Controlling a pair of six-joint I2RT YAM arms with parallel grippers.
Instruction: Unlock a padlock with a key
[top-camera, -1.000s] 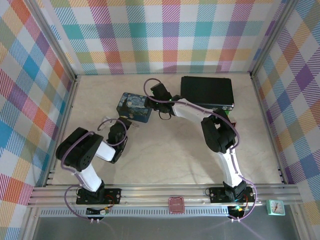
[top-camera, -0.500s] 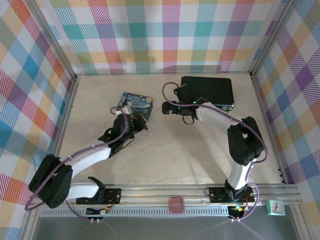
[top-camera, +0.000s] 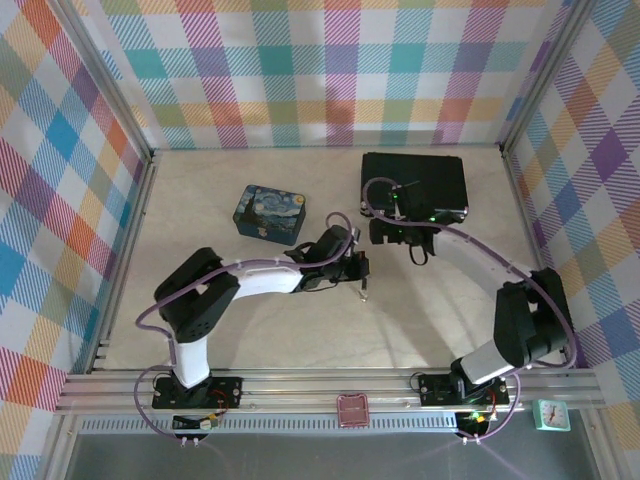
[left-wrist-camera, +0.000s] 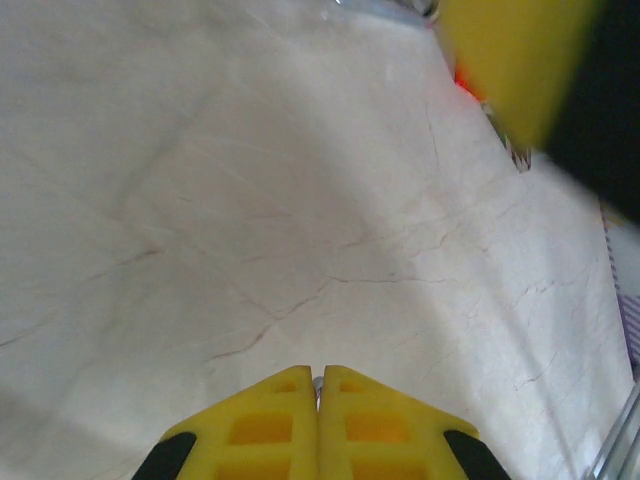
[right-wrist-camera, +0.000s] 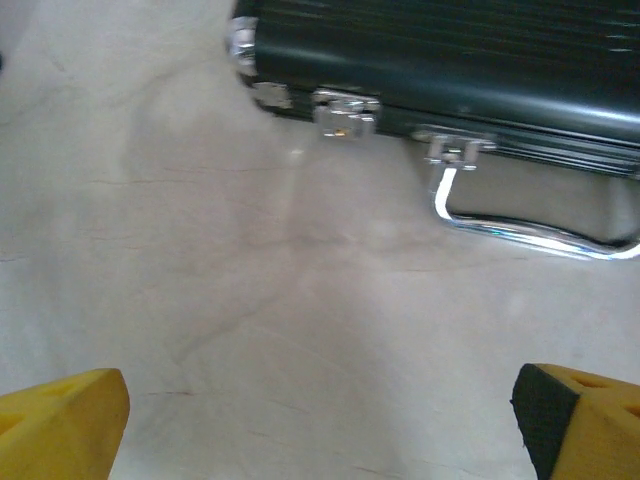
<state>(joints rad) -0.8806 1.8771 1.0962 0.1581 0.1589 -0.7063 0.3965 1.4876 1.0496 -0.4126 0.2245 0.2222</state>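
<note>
Pastel plaid walls (top-camera: 300, 70) enclose a pale, marble-veined bench (top-camera: 300, 330). A flat black case (top-camera: 415, 180) lies back right, a blue-and-yellow tin (top-camera: 268, 213) back left. Right fingers (right-wrist-camera: 60, 425) gape beside the case; left fingers (left-wrist-camera: 280, 425), pressed together mid-bench, pinch the tiny key (top-camera: 364, 291).

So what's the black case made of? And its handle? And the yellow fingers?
Black case: ribbed, dull sheen, maybe hard plastic or painted metal. Handle: likely polished metal, mirror-bright. Left gripper's fingers: probably matte plastic, with moulded pockets.
</note>
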